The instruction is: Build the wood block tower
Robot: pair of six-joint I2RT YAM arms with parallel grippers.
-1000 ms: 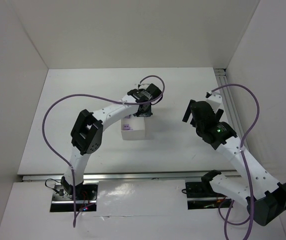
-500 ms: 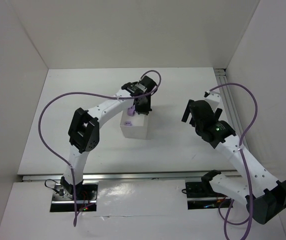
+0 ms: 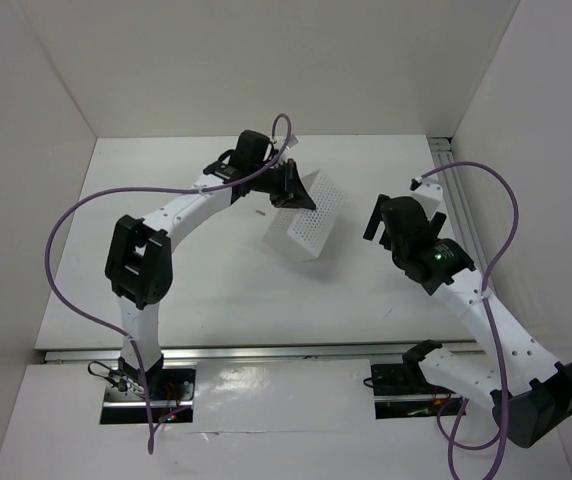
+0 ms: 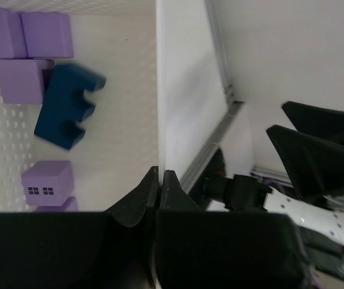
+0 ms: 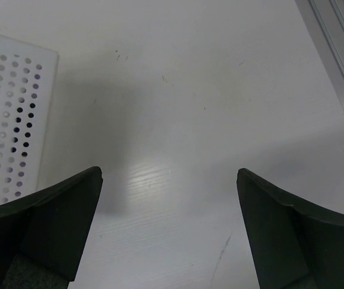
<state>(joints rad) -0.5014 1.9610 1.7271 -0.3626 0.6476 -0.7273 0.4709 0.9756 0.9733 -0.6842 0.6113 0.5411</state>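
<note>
The white tray [image 3: 311,220] looks like matt plastic, its floor perforated with small round holes; the light-purple blocks [image 4: 27,45] and the dark blue notched block [image 4: 64,105] in it have a smooth, painted, low-sheen finish. The table [image 5: 190,90] is smooth white with a soft gloss, edged by a brushed metal rail [image 5: 340,54]. The fingers [image 5: 52,223] of the right gripper [image 5: 169,173] are matt black plastic.

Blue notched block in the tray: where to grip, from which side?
Take the blue block across its width: one jaw on the flat back, clear of the purple block against it, the other on the prong tips. Come from the open side of the tray, square to its floor. The left gripper holds the tray tilted, so likely wait.
</note>
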